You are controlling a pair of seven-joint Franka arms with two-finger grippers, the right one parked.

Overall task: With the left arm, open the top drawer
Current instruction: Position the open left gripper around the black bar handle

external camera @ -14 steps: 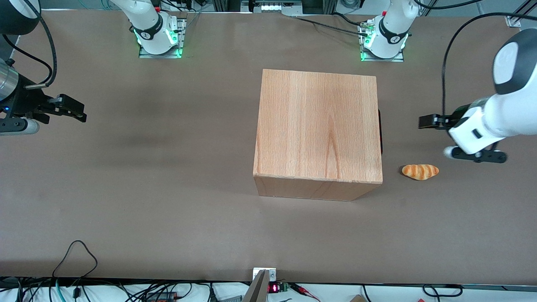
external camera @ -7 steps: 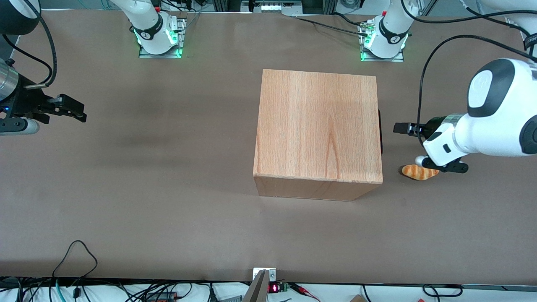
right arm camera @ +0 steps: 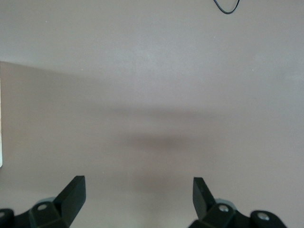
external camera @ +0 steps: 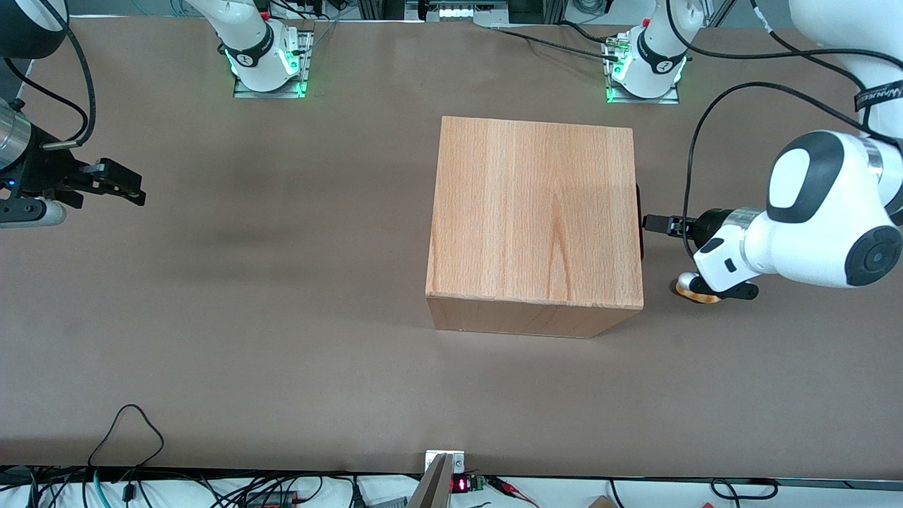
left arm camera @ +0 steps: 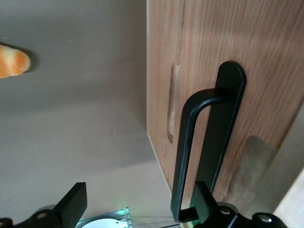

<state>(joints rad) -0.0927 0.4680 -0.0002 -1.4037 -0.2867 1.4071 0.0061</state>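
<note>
The fingers [left arm camera: 71,205] of the left arm's gripper [left arm camera: 135,209] stand wide apart with nothing between them yet; one finger sits at the end of the handle [left arm camera: 209,147], the other out over bare table [left arm camera: 71,118].

To do the grasp well, I judge the gripper should slide along until the handle's black bar lies midway between the two fingers. It can then close squarely across the bar and pull straight out, away from the box, so the drawer runs without binding. As it stands, a closing pinch would likely catch only the bar's end or miss it.

The wooden box [external camera: 534,212] is the biggest thing on the brown table, sitting near its middle, with a flat pale top of streaked grain. The left arm [external camera: 811,212], white with dark-grey caps, reaches in from its end of the table, its gripper just beside the box's front.

The top drawer [left arm camera: 213,57] is shut, its thick light-wood front panel flush in that face. Its long black handle stands off the panel on short posts, leaving a gap for a finger. From the front camera only a thin dark edge shows, so how high the gripper sits against the panel is hard to tell.

A small bread roll [left arm camera: 12,61] lies on the table near the arm's wrist, clear of the drawer front.
</note>
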